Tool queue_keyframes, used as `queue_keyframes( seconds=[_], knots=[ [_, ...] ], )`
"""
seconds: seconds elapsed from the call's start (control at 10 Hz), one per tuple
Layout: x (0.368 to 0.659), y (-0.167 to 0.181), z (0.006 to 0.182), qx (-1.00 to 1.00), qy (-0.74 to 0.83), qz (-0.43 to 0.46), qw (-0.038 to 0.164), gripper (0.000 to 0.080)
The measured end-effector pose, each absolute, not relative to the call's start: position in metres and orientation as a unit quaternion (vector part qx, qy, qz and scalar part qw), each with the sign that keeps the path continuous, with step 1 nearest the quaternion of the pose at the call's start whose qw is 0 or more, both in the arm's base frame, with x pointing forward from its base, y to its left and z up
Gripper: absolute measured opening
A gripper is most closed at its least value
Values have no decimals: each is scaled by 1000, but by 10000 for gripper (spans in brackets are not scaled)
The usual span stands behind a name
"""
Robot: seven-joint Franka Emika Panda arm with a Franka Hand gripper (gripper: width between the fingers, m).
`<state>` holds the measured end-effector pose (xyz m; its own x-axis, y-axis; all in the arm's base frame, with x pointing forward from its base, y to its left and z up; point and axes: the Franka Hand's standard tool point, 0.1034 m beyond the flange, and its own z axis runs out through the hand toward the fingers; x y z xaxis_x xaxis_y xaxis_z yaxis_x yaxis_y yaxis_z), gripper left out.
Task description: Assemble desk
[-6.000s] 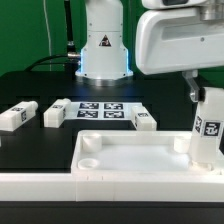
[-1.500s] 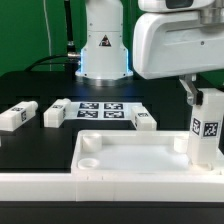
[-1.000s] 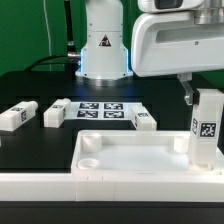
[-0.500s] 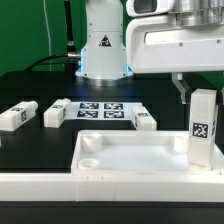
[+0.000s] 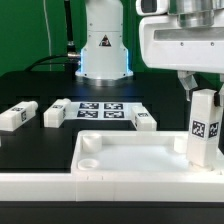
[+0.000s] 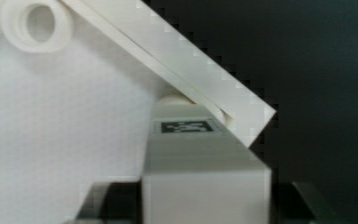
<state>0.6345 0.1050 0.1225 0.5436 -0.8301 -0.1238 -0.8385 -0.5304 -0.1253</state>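
The white desk top (image 5: 125, 157), a rimmed tray with a round socket (image 5: 88, 157) at a corner, lies at the front of the table. A white tagged leg (image 5: 204, 131) stands nearly upright at the tray's corner on the exterior view's right. My gripper (image 5: 203, 97) is shut on that leg's upper end. In the wrist view the leg (image 6: 208, 165) runs from my gripper (image 6: 208, 206) down to the tray's rim (image 6: 179, 62), with another socket (image 6: 35, 25) further along. The leg's foot sits in a socket.
Three loose white legs lie on the black table behind the tray: one (image 5: 17, 116) at the exterior view's left, one (image 5: 56, 113) beside it, one (image 5: 144, 120) near the middle. The marker board (image 5: 100, 109) lies between them. The arm's base (image 5: 103, 45) stands behind.
My hand has come down slightly and turned above the tray's corner. The held leg has twisted a little and now leans slightly. The loose legs and the tray have stayed put.
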Motion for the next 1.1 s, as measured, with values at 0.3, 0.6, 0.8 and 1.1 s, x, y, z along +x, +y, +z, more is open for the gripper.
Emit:
queue_keyframes(
  seconds=[0.3, 0.6, 0.8, 1.1],
  knots=[
    [634, 109, 123, -887, 453, 25, 85, 612],
    [634, 108, 122, -937, 337, 14, 87, 647],
    [634, 108, 122, -959, 268, 8, 88, 649],
    [633, 107, 120, -988, 137, -5, 68, 649]
  ],
)
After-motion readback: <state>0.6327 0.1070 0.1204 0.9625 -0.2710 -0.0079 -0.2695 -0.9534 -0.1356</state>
